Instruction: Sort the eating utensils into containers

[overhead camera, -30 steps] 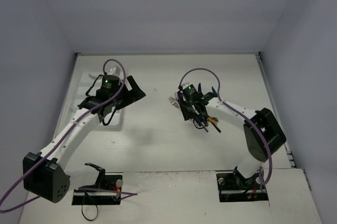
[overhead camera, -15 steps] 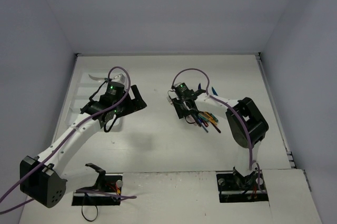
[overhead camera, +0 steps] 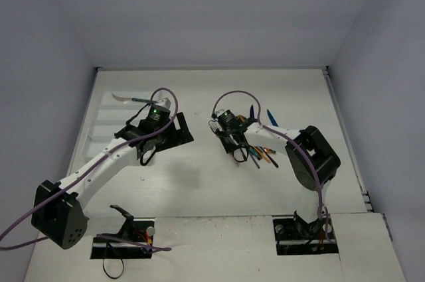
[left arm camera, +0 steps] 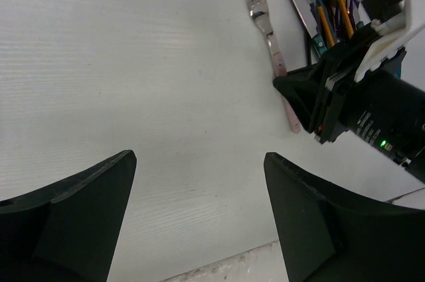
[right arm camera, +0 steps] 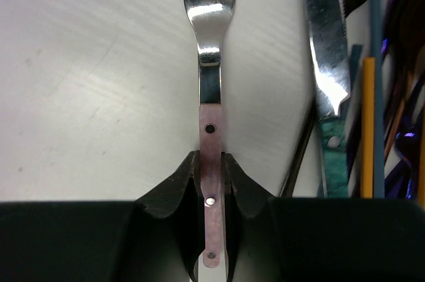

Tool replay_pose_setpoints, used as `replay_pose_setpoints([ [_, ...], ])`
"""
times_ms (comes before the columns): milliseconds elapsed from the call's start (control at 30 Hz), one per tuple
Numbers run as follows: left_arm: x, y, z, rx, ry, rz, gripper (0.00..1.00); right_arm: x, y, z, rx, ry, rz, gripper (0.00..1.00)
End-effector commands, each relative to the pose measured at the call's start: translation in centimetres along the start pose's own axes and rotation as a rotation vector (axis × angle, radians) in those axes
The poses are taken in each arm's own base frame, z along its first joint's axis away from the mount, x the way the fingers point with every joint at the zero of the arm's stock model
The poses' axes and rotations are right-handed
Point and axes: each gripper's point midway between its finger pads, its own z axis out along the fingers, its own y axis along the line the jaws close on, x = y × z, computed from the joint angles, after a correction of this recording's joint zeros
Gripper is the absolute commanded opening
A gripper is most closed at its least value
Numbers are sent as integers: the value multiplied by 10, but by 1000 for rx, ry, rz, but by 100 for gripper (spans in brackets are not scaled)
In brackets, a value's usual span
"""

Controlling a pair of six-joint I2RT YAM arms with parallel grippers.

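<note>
Pink-handled fork pinched by right hand, utensil pile just beside; left hand spread over table.

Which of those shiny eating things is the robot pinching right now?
The pink-handled fork. The right gripper is shut on its handle, and it lies apart from the colourful pile beside it.

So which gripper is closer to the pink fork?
Right. The right gripper is clamped on the fork at its pink handle; the left gripper hangs open over the table, apart from the fork.
</note>
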Motion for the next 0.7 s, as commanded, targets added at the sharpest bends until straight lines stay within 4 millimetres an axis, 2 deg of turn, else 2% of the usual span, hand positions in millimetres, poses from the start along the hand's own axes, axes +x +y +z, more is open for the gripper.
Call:
replay_pose_setpoints([
  [0, -29, -57, -4, 179, -84, -52, 73, -34, 23, -53, -16, -152, -41, 0],
  [100, -33, -82, 2, 262, -102, -81, 65, -57, 33, -80, -43, -243, -19, 0],
  [167, -35, -93, 6, 302, -108, -101, 54, -71, 39, -100, -67, -304, -3, 0],
  [267, -39, -109, 12, 361, -118, -126, 43, -87, 46, -120, -104, -360, 17, 0],
  [333, -47, -122, 12, 410, -144, -136, 42, -92, 50, -129, -133, -377, 24, 0],
  [500, -61, -137, 8, 455, -202, -132, 42, -99, 55, -142, -162, -411, 35, 0],
  [667, -70, -142, 11, 462, -247, -130, 40, -101, 62, -152, -207, -428, 30, 0],
])
